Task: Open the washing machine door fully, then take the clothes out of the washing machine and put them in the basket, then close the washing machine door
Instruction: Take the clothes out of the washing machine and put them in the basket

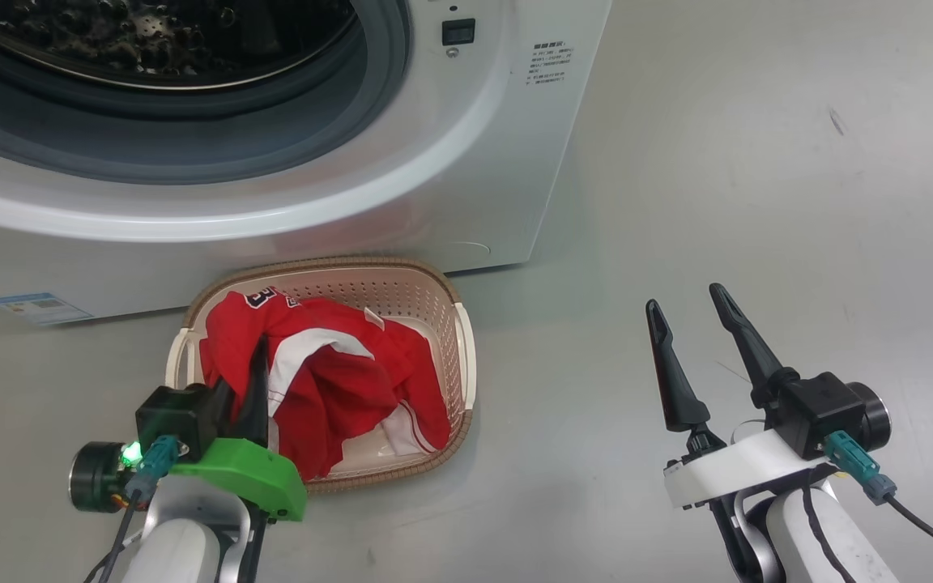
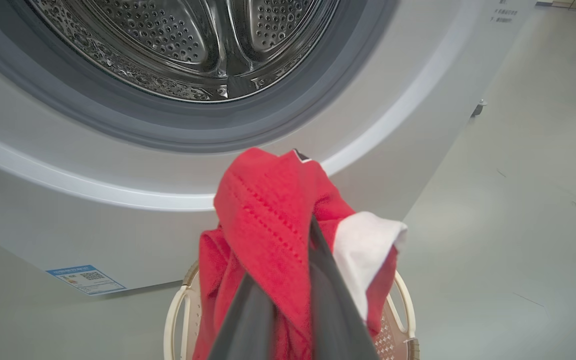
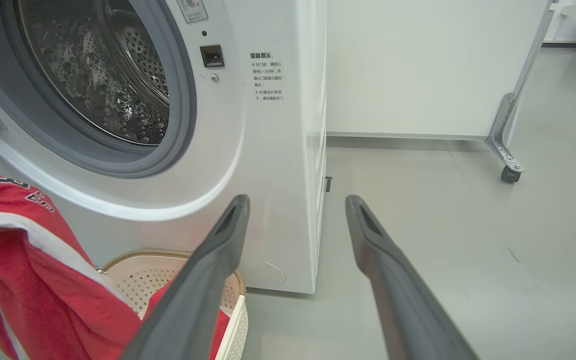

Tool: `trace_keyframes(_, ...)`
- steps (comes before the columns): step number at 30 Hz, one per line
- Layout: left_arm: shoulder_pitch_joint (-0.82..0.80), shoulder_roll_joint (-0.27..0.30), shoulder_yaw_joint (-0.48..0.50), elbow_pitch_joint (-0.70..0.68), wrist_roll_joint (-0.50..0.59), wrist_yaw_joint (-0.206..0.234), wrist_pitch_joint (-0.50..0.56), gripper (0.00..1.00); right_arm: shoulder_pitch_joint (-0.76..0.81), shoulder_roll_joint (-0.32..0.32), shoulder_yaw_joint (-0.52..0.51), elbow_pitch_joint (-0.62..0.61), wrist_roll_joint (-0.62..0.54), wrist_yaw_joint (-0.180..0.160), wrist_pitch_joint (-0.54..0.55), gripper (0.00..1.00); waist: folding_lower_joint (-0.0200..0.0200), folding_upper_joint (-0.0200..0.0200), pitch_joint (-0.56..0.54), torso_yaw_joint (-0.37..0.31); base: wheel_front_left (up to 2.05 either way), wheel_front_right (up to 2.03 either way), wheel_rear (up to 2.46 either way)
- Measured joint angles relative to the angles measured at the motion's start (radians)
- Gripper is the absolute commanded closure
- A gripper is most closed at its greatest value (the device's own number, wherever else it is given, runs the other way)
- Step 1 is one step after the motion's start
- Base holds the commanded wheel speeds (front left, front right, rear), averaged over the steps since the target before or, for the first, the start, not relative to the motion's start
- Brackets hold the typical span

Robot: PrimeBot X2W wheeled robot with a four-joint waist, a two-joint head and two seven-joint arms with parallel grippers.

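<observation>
- With our left gripper (image 1: 259,356) we pinch a fold of the red clothes (image 1: 329,380) and hold it above the basket (image 1: 434,279).
- The rest of the clothes lies inside the basket, just in front of the washing machine (image 1: 450,162).
- Our right gripper (image 1: 683,300) hovers well right of the basket, fingers spread wide, holding nothing.

Clothes (image 1: 337,380): red cloth. Basket (image 1: 410,295): perforated matt plastic. Washing machine (image 1: 475,162): glossy shell, shiny steel drum (image 2: 168,35).

Green-shrouded left end effector (image 1: 259,350), teal plug (image 1: 157,457)
</observation>
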Motion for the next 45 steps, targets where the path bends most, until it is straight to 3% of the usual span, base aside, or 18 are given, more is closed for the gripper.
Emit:
trace_keyframes(20, -0.217, -0.006, -0.014, 0.349, -0.01, -0.039, 0.086, 1.0, -0.074, 0.009, 0.031, -0.039, 0.0, 0.018, 0.0, 0.0, 0.0, 0.0, 0.178, -0.048, 0.0, 0.0, 0.0)
trace_keyframes(35, -0.39, 0.025, 0.013, 0.6, -0.012, -0.041, 0.137, 1.0, -0.138, 0.018, 0.043, -0.042, 0.004, 0.037, 0.0, 0.0, 0.0, 0.0, 0.3, -0.136, 0.0, 0.0, 0.0)
trace_keyframes(36, -0.399, 0.026, 0.015, 0.615, -0.012, -0.042, 0.138, 0.63, -0.141, 0.018, 0.04, -0.042, 0.004, 0.037, 0.0, 0.0, 0.0, 0.0, 0.305, -0.14, 0.0, 0.0, 0.0)
trace_keyframes(37, -0.407, 0.026, 0.018, 0.626, -0.012, -0.042, 0.14, 0.14, -0.144, 0.018, 0.038, -0.042, 0.005, 0.037, 0.0, 0.0, 0.0, 0.0, 0.309, -0.144, 0.0, 0.0, 0.0)
trace_keyframes(38, -0.414, 0.026, 0.019, 0.636, -0.012, -0.043, 0.142, 0.0, -0.145, 0.018, 0.037, -0.041, 0.005, 0.037, 0.0, 0.0, 0.0, 0.0, 0.313, -0.148, 0.0, 0.0, 0.0)
trace_keyframes(45, -0.457, 0.027, 0.033, 0.702, -0.012, -0.043, 0.1, 0.0, -0.148, 0.021, 0.032, -0.027, 0.013, 0.037, -0.001, 0.0, 0.0, 0.0, 0.305, -0.148, 0.0, 0.0, 0.0)
